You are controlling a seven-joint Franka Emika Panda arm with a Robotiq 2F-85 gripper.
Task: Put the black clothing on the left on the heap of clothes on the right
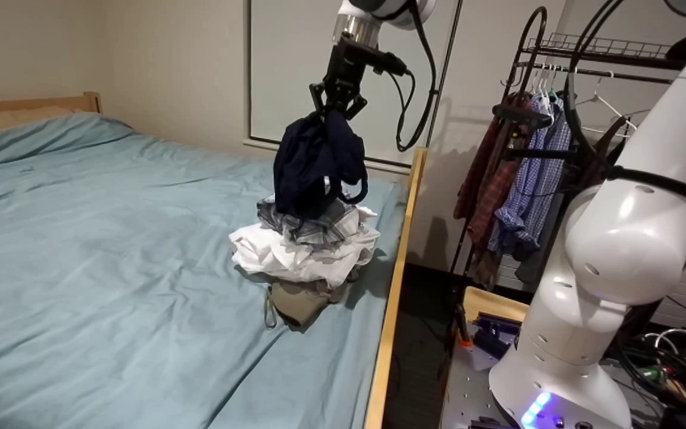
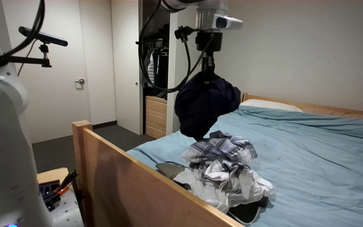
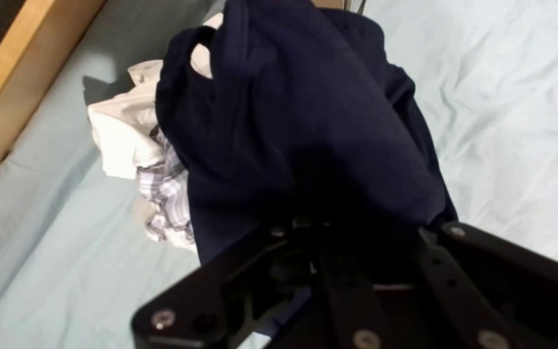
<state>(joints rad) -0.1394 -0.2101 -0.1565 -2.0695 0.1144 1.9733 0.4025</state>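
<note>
In an exterior view, your hand [image 1: 332,113] pinches the dark clothing [image 1: 313,164] above the heap of clothes [image 1: 304,256]. In an exterior view, its lower tip hangs near the heap's plaid cloth [image 2: 222,148]; in your wrist view, it hides part of the heap.

Dim in both exterior views. Shadowed near footboard [image 1: 396,292] edge of bed [image 1: 152,268]. Very dark around gripper [image 3: 368,230], wrist view.

The wooden footboard [image 2: 131,189] bars low passage beside the clothes heap [image 2: 225,170]; across the blanket [image 2: 314,170], the way is open.
</note>
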